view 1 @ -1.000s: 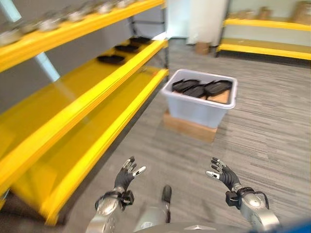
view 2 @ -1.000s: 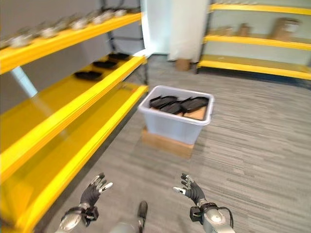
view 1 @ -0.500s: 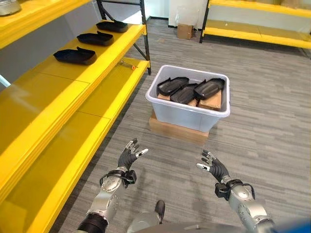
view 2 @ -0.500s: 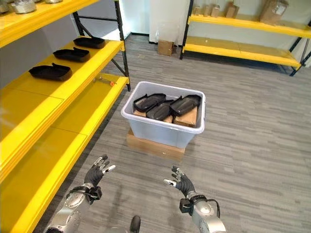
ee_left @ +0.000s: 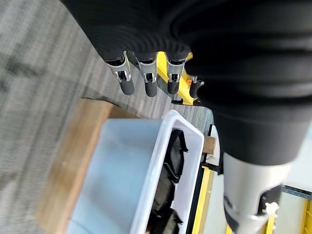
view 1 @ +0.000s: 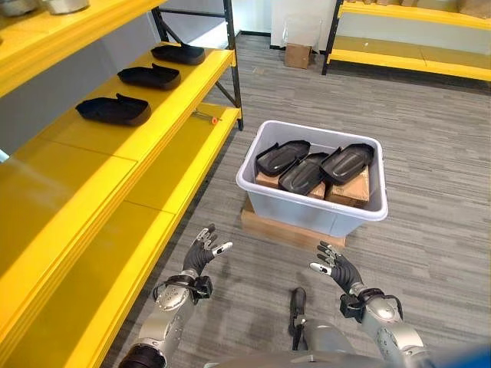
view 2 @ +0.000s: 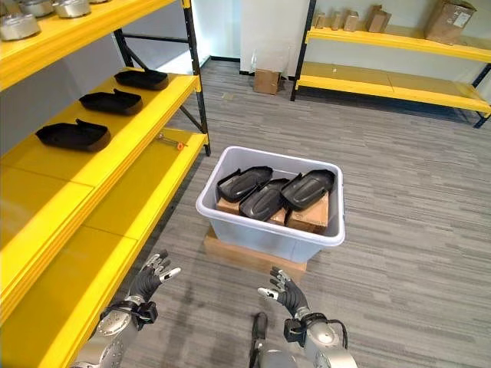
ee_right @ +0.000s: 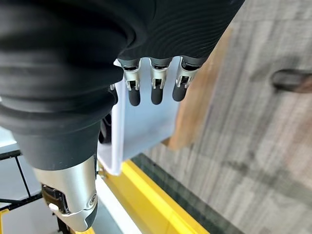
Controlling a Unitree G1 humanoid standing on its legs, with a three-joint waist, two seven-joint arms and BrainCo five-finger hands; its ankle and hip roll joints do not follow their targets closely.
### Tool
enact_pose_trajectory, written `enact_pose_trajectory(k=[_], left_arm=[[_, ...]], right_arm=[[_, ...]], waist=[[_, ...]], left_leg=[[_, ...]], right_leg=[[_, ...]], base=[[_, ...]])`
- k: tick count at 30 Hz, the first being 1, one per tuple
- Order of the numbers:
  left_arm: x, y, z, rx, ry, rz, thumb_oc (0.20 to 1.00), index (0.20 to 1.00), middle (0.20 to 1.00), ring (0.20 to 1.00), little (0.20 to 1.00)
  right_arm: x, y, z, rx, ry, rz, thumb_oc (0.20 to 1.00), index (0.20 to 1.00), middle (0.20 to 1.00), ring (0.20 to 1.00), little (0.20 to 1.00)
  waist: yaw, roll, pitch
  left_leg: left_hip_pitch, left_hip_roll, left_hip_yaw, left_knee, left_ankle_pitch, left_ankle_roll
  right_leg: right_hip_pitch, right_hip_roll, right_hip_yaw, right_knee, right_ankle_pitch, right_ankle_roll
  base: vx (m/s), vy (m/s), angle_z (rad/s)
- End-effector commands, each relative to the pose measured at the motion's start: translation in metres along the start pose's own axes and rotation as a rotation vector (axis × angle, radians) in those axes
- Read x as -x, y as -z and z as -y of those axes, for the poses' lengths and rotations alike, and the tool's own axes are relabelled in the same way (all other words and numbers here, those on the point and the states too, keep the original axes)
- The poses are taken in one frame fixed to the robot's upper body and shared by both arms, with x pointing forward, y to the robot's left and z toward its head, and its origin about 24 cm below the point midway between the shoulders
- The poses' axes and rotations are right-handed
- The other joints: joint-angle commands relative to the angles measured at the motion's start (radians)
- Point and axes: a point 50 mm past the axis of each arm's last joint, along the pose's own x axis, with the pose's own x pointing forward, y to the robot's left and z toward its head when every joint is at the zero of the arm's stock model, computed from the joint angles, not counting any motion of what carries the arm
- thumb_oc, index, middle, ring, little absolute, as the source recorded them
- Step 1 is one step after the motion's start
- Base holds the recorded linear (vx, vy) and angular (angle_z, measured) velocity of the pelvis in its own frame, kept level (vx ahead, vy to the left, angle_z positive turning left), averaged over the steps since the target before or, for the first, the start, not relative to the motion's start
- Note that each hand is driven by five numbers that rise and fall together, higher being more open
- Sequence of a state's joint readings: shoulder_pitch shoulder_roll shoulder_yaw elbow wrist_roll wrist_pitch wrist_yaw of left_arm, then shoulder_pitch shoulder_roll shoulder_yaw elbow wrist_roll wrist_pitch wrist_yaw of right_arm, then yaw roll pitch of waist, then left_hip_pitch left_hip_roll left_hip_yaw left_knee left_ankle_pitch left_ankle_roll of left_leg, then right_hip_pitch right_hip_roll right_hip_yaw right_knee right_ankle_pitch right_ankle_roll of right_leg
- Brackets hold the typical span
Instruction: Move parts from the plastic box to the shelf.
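Note:
A pale grey plastic box [view 1: 307, 201] stands on a flat wooden block on the floor, with three black moulded parts [view 1: 311, 165] lying on cardboard inside it. Three more black parts [view 1: 113, 110] lie in a row on the middle board of the yellow shelf [view 1: 100, 188] to my left. My left hand [view 1: 199, 256] and right hand [view 1: 336, 270] hover low over the floor, short of the box, both open and empty. The box rim [ee_left: 163, 161] with a black part inside appears past the left hand's fingers [ee_left: 147, 83].
A second yellow shelf [view 2: 383, 57] with cardboard boxes runs along the far wall. A small cardboard box [view 2: 267, 80] sits on the floor by it. Metal parts [view 2: 31, 17] rest on the top board. A small tool [view 2: 170, 140] lies on the lower board.
The camera has swung, so the box now sits nearer and more central. Both hands stay open and empty, at about the same height in view.

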State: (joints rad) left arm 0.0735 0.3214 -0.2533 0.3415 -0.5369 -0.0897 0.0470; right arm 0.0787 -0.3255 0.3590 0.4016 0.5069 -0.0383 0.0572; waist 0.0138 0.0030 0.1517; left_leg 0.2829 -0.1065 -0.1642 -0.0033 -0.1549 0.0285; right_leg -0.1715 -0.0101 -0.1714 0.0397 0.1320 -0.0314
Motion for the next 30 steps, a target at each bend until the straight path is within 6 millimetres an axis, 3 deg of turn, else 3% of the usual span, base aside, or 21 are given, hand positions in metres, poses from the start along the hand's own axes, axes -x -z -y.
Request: enact_pose_trajectory(k=[1,4,7,9,10,11,13,14,15,16,17,19,21,24,27,30], left_arm=[[-0.001,-0.018,0.003,-0.012,0.037,0.093,1.000,1.000,1.000,1.000,1.000],[-0.003,-0.019,0.006,-0.002,0.043,0.098,1.000,1.000,1.000,1.000,1.000],[-0.003,-0.021,0.006,0.011,0.040,0.110,1.000,1.000,1.000,1.000,1.000],[-0.003,-0.023,0.006,0.017,0.038,0.114,1.000,1.000,1.000,1.000,1.000],[-0.002,-0.021,0.006,0.020,0.038,0.109,1.000,1.000,1.000,1.000,1.000],[-0.001,-0.021,0.007,0.031,0.038,0.107,1.000,1.000,1.000,1.000,1.000],[-0.001,-0.020,0.007,0.032,0.040,0.104,1.000,1.000,1.000,1.000,1.000],[0.000,-0.018,0.007,0.027,0.041,0.093,1.000,1.000,1.000,1.000,1.000],[0.000,-0.018,0.007,0.027,0.041,0.093,1.000,1.000,1.000,1.000,1.000],[-0.001,-0.017,0.008,0.023,0.043,0.091,1.000,1.000,1.000,1.000,1.000],[-0.002,-0.016,0.010,0.028,0.052,0.090,1.000,1.000,1.000,1.000,1.000],[-0.001,-0.015,0.010,0.026,0.054,0.085,1.000,1.000,1.000,1.000,1.000],[-0.002,-0.018,0.011,0.015,0.068,0.096,1.000,1.000,1.000,1.000,1.000],[-0.002,-0.022,0.008,-0.007,0.069,0.105,1.000,1.000,1.000,1.000,1.000],[-0.003,-0.024,0.007,-0.010,0.067,0.111,1.000,1.000,1.000,1.000,1.000],[-0.007,-0.032,0.006,-0.030,0.061,0.136,1.000,1.000,1.000,1.000,1.000]], right_arm=[[0.000,-0.024,0.006,-0.007,0.005,0.117,1.000,1.000,1.000,1.000,1.000],[0.003,-0.023,0.013,-0.023,0.032,0.115,1.000,1.000,1.000,1.000,1.000],[0.003,-0.026,0.016,-0.013,0.036,0.127,1.000,1.000,1.000,1.000,1.000],[0.004,-0.031,0.018,0.001,0.031,0.139,1.000,1.000,1.000,1.000,1.000],[0.005,-0.031,0.019,0.007,0.034,0.140,1.000,1.000,1.000,1.000,1.000],[0.004,-0.033,0.021,0.018,0.043,0.142,1.000,1.000,1.000,1.000,1.000],[0.005,-0.034,0.022,0.016,0.049,0.150,1.000,1.000,1.000,1.000,1.000],[0.005,-0.036,0.023,0.013,0.060,0.162,1.000,1.000,1.000,1.000,1.000],[0.005,-0.036,0.023,0.013,0.060,0.163,1.000,1.000,1.000,1.000,1.000],[0.006,-0.038,0.026,0.023,0.077,0.170,1.000,1.000,1.000,1.000,1.000],[0.007,-0.037,0.027,0.024,0.082,0.166,1.000,1.000,1.000,1.000,1.000],[0.008,-0.033,0.025,0.018,0.078,0.156,1.000,1.000,1.000,1.000,1.000],[0.009,-0.030,0.025,0.004,0.080,0.149,1.000,1.000,1.000,1.000,1.000],[0.009,-0.026,0.018,-0.017,0.055,0.140,1.000,1.000,1.000,1.000,1.000],[0.008,-0.025,0.016,-0.019,0.053,0.137,1.000,1.000,1.000,1.000,1.000],[0.006,-0.028,0.012,-0.022,0.044,0.148,1.000,1.000,1.000,1.000,1.000]], waist=[[0.011,-0.018,-0.042],[0.000,-0.019,-0.040],[0.008,-0.032,-0.009],[0.024,-0.042,0.019],[0.032,-0.045,0.023],[0.033,-0.052,0.024],[0.041,-0.060,0.025],[0.047,-0.060,0.019],[0.047,-0.062,0.018],[0.044,-0.041,0.005],[0.036,-0.013,-0.013],[0.040,-0.005,-0.024],[0.037,-0.001,-0.036],[0.044,-0.010,-0.049],[0.047,-0.013,-0.051],[0.038,-0.026,-0.058]], left_leg=[[-0.172,0.037,0.035,0.072,0.053,0.006],[-0.207,0.055,0.043,0.211,0.077,-0.042],[-0.341,0.046,0.055,0.524,0.209,-0.093],[-0.434,0.016,0.043,0.701,0.249,-0.092],[-0.457,0.013,0.041,0.704,0.242,-0.076],[-0.492,0.058,0.046,0.622,0.233,-0.056],[-0.493,0.087,0.035,0.549,0.216,-0.051],[-0.441,0.151,-0.011,0.260,0.206,-0.050],[-0.437,0.150,-0.011,0.249,0.214,-0.050],[-0.430,0.230,-0.043,0.048,0.301,-0.079],[-0.405,0.257,-0.033,-0.013,0.313,-0.106],[-0.365,0.266,-0.026,-0.057,0.314,-0.114],[-0.342,0.252,-0.001,-0.055,0.294,-0.114],[-0.316,0.215,0.053,-0.048,0.241,-0.084],[-0.313,0.207,0.067,-0.047,0.230,-0.076],[-0.318,0.166,0.108,-0.028,0.180,-0.045]], right_leg=[[0.090,-0.013,0.028,-0.016,-0.086,0.089],[0.141,0.007,0.046,-0.040,-0.114,0.064],[0.195,0.012,0.060,-0.080,-0.121,0.042],[0.226,0.014,0.075,-0.104,-0.118,0.027],[0.237,0.014,0.081,-0.113,-0.121,0.026],[0.244,-0.003,0.092,-0.120,-0.119,0.031],[0.250,-0.013,0.103,-0.120,-0.123,0.037],[0.253,-0.012,0.130,-0.120,-0.136,0.048],[0.252,-0.014,0.129,-0.121,-0.136,0.048],[0.259,-0.004,0.145,-0.123,-0.161,0.052],[0.287,-0.012,0.161,-0.124,-0.189,0.063],[0.296,-0.014,0.167,-0.124,-0.192,0.067],[0.302,-0.047,0.158,-0.122,-0.185,0.084],[0.296,-0.112,0.180,-0.106,-0.165,0.120],[0.289,-0.127,0.188,-0.101,-0.161,0.131],[0.254,-0.182,0.200,-0.094,-0.137,0.169]], base=[[0.17,-0.094,0.17],[0.19,-0.129,0.05],[0.05,-0.096,-0.07],[0.06,-0.079,-0.16],[0.16,-0.028,-0.28],[0.13,-0.001,-0.25],[0.16,0.065,-0.29],[0.18,0.093,-0.29],[0.24,0.163,-0.33],[0.29,0.285,-0.43],[0.29,0.288,-0.50],[0.21,0.223,-0.50],[0.20,0.265,-0.64],[0.16,0.272,-0.33],[0.07,0.162,-0.29],[0.11,0.262,-0.36]])
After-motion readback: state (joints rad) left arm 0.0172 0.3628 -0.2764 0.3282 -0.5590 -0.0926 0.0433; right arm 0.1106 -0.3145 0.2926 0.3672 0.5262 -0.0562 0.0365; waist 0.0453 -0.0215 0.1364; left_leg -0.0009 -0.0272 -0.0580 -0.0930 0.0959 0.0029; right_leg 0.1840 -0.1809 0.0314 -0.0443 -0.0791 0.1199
